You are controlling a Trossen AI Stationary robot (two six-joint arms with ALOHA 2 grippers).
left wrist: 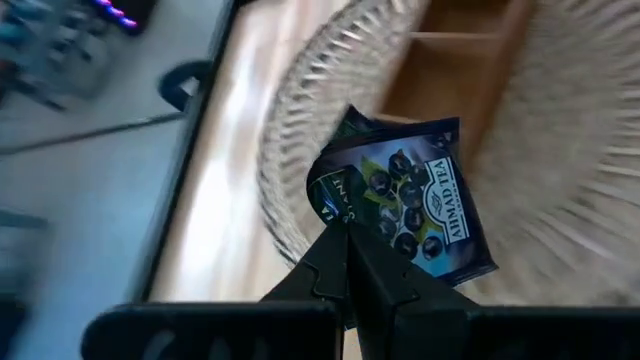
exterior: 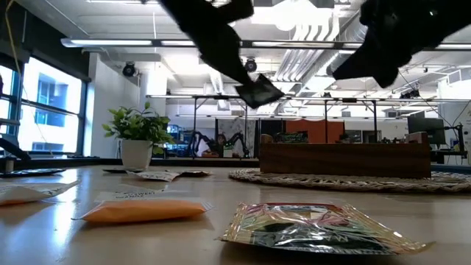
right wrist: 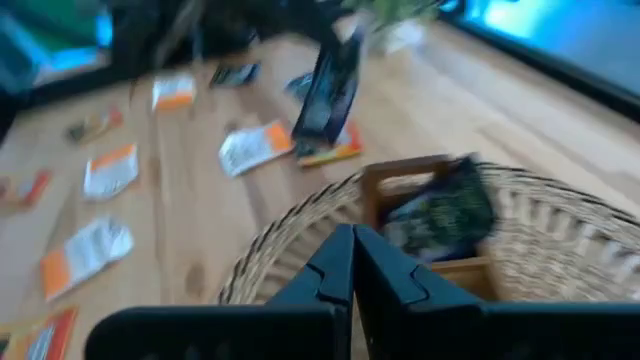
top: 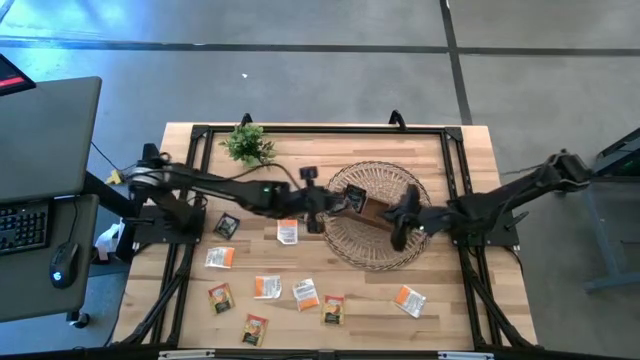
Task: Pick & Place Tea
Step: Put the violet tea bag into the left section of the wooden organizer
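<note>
From above, the left gripper (top: 335, 203) is clamped on one black packet (top: 354, 197) over the basket's (top: 415, 182) nine o'clock rim. The right gripper (top: 398, 235), fingers together and empty, hangs over the basket's middle, beside the one tray (top: 372, 208). Eleven packets (top: 268, 287) lie on the table (top: 450, 310), and one plant (top: 247, 143) stands at eleven o'clock.

Low view: the held packet (exterior: 259, 92) hangs in the air.

Left wrist: fingers (left wrist: 335, 262) pinch its corner.

Right wrist: one dark packet (right wrist: 440, 215) lies in the tray.
</note>
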